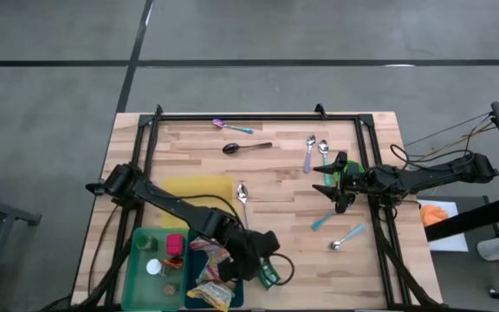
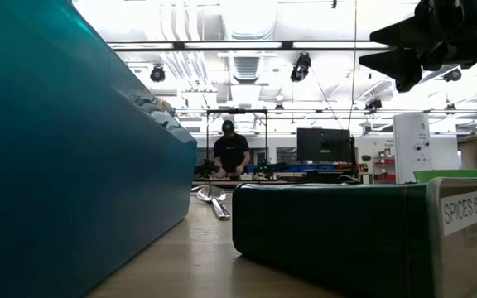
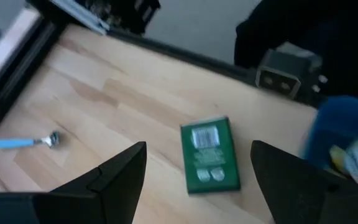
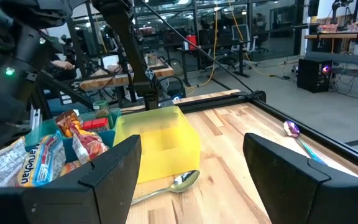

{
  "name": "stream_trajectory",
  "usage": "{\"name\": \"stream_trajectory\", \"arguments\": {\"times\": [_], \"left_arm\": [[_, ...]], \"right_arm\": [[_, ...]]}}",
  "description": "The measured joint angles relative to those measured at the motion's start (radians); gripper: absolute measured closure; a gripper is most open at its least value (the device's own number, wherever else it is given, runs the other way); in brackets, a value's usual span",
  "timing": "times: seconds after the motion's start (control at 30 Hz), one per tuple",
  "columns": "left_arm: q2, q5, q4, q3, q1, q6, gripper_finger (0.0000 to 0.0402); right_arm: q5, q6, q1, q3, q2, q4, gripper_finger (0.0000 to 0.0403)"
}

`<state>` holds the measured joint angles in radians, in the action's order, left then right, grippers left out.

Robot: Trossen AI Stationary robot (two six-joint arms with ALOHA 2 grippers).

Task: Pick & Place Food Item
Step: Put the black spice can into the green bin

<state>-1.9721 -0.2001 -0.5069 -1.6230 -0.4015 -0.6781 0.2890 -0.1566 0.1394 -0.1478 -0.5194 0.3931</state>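
Green spice box (image 3: 209,155) lies flat on the table just ahead of and between your left gripper's (image 3: 194,180) wide, empty fingers, beside the teal bin (image 1: 199,260); drop straight, center, close on its long sides.

Robotics lab / big open workshop hall. Wooden butcher-block table (image 1: 275,186) w/ black metal frame (image 1: 258,115) bolted round its edges, standing on grey concrete floor (image 1: 319,43) marked w/ dark lines. Low view: high ceiling w/ exposed ducts (image 2: 247,66), strip lights, cameras hung overhead. Person in dark top (image 2: 231,153) stands at far bench w/ monitor (image 2: 324,145) nearby. Right wrist view: more benches (image 4: 120,74), office chairs, cables strung across, a PC tower w/ lit panel (image 4: 319,73) beyond the table's far corner.
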Motion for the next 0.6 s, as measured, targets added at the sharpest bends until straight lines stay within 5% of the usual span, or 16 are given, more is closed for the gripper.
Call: {"name": "stream_trajectory", "arguments": {"times": [0.6], "left_arm": [[-0.114, 0.004, 0.121, -0.029, -0.015, 0.039, 0.0112]], "right_arm": [[0.000, 0.000, 0.000, 0.000, 0.000, 0.000, 0.0122]]}}
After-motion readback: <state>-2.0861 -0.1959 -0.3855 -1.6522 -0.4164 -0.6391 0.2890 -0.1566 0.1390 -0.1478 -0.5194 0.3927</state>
